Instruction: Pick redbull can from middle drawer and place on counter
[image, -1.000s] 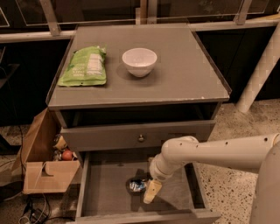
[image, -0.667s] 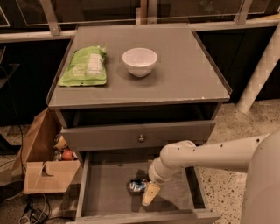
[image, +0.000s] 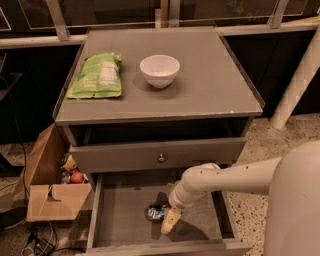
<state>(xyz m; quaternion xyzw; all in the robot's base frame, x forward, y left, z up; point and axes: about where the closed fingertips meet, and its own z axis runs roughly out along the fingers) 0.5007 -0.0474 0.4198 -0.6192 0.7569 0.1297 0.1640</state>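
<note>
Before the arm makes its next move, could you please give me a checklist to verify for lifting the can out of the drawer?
1. Wide grey wooden middle drawer open: ok.
2. Small silver-and-blue redbull can in view on the drawer floor: ok.
3. Gripper down inside the drawer, just right of the can: ok.
4. Can secured in the gripper: cannot tell.
5. Bare space on the flat grey counter, right of the white bowl and green snack bag: ok.
</note>
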